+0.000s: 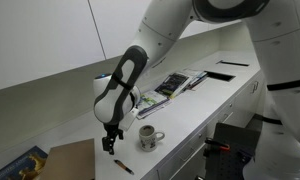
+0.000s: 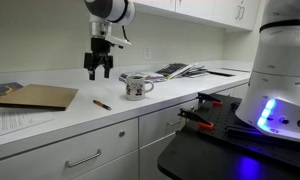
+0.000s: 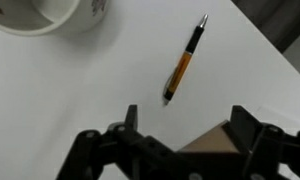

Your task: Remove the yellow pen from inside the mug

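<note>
The yellow pen [image 3: 185,60], with dark ends, lies flat on the white counter outside the mug; it also shows in both exterior views [image 1: 123,166] [image 2: 101,103]. The whitish mug [image 1: 150,137] [image 2: 137,87] with a dark pattern stands upright a short way from the pen. Its rim shows at the top left of the wrist view [image 3: 50,15]. My gripper [image 3: 185,118] is open and empty. It hangs above the counter [image 1: 110,143] [image 2: 99,70], over the area beside the pen and apart from both things.
A brown folder [image 1: 70,160] [image 2: 35,96] lies on the counter beside the pen. Magazines [image 1: 175,83] [image 2: 175,70] lie past the mug. A blue book [image 1: 20,165] sits next to the folder. The counter's front edge [image 2: 110,120] runs close to the pen.
</note>
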Controlling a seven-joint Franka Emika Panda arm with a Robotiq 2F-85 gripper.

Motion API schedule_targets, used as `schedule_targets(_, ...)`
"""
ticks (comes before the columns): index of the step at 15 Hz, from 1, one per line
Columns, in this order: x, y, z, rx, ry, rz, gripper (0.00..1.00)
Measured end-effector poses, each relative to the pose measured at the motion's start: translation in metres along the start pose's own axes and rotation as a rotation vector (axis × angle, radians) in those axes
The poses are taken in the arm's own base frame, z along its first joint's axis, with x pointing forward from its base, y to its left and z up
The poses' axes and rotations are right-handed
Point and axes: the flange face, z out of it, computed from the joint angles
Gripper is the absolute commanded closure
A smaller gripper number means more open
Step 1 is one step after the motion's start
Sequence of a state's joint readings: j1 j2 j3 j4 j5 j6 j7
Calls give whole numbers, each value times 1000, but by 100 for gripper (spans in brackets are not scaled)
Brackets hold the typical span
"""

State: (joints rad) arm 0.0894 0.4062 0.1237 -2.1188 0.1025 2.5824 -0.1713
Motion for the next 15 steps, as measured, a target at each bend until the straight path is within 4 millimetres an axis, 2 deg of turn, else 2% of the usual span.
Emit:
schedule_targets(3,-29,0,-28,-17,30,-17,0)
schedule_targets(9,-76,1,-106,-86,49,-48,0)
schedule_targets(12,-91,-3,-121,-89,30,-51,0)
schedule_targets(15,-99,-6,-123,-89,17,-54,0)
